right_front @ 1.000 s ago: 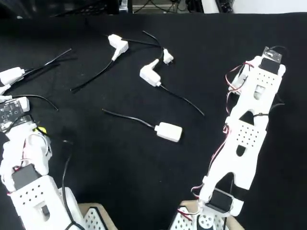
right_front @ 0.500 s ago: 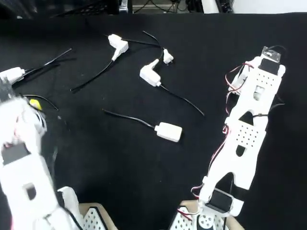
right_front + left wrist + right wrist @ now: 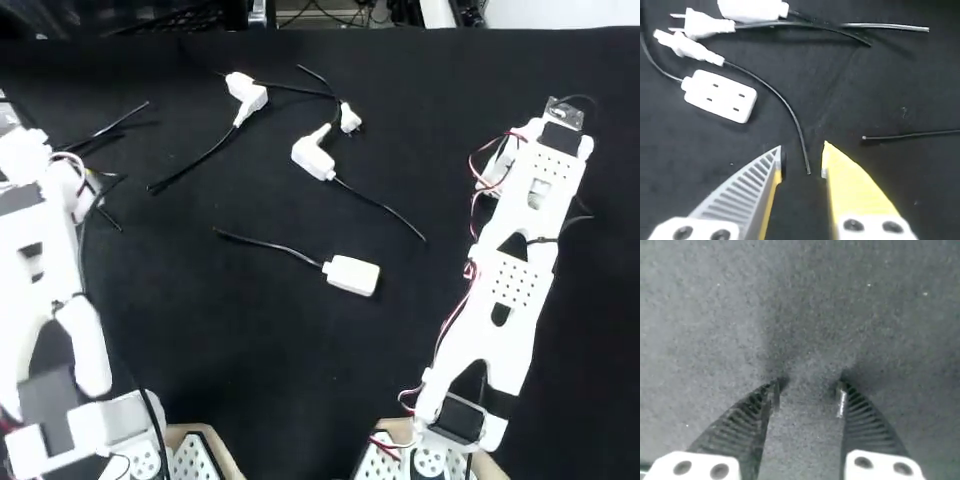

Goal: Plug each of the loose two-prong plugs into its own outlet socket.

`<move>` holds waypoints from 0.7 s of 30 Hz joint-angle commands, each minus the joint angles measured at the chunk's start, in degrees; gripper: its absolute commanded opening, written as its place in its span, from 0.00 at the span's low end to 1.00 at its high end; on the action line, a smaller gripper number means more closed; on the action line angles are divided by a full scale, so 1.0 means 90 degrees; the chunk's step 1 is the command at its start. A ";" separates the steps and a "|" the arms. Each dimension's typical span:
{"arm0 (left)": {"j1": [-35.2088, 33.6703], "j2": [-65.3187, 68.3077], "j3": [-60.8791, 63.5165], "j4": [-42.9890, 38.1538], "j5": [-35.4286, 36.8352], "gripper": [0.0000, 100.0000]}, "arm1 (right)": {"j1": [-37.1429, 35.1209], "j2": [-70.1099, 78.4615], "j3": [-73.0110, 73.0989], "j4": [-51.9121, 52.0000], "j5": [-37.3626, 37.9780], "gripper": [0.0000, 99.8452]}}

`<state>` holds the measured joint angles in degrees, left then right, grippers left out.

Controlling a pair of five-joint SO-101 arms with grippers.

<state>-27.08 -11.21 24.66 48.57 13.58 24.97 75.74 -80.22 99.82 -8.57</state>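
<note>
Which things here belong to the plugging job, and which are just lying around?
Job: white two-prong plugs; white plastic outlet block with sockets; white L-shaped connector on black cord; white rectangular block on black cord.
Lying about: black table cloth; dark cables behind table.

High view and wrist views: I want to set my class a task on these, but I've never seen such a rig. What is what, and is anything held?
Two white robot arms stand side by side at a black table. The high view looks down from a fixed camera: the left arm is at its left edge, the right arm at its right. Each wrist view comes from a camera on that arm's wrist, looking along its gripper. On the table lie white corded plugs and a white block, probably a socket. The left wrist view shows a socket block beside two two-prong plugs. The left gripper is open over a cable end; the right gripper is open over bare table. Nothing is held.
</note>
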 commanded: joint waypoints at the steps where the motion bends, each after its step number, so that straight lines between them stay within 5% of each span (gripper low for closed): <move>1: 0.0230 0.0371 -0.0542 -0.0020 0.0547 0.15 | -0.0010 0.0239 0.0005 0.0078 0.0059 0.20; 7: 0.0249 0.1055 -0.0542 -0.0039 0.1241 0.15 | -0.0010 0.0239 0.0005 0.0078 0.0059 0.20; 21: 0.0376 0.2989 -0.1832 -0.0039 0.1514 0.14 | 0.0010 0.0239 0.0005 0.0078 0.0059 0.20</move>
<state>-25.41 13.58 13.85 47.60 26.33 24.97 75.74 -80.22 99.82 -8.48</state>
